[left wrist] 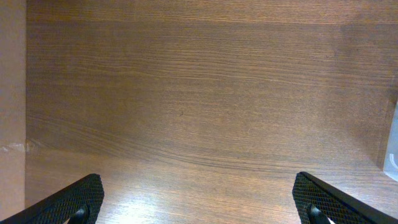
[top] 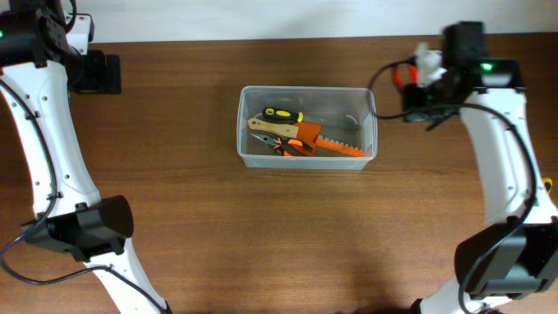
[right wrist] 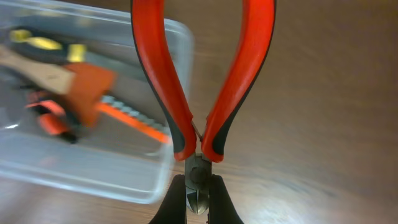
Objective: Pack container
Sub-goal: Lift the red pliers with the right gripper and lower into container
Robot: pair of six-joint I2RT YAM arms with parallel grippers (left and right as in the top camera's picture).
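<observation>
Overhead: container [top: 307, 88] sits mid-tabletop [top: 261, 235] with tools [top: 301, 135] inside, right claw [top: 408, 83] just off its right end. Left wrist: left claw [left wrist: 199, 202] spread wide above the tabletop. Right wrist: right claw pinching red pliers [right wrist: 199, 93] by the head, beside the container.

The left gripper [left wrist: 199, 205] hangs with its fingers [left wrist: 71, 200] spread wide. The right gripper [right wrist: 198, 208] pinches the head of red pliers [right wrist: 155, 81] between its fingertips, handles pointing away.

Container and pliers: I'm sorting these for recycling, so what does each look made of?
The container looks like clear, glossy plastic; the tools show through its walls. The pliers have smooth red handle sleeves with black ends, probably plastic or rubber, and a grey, metal-looking head.
</observation>
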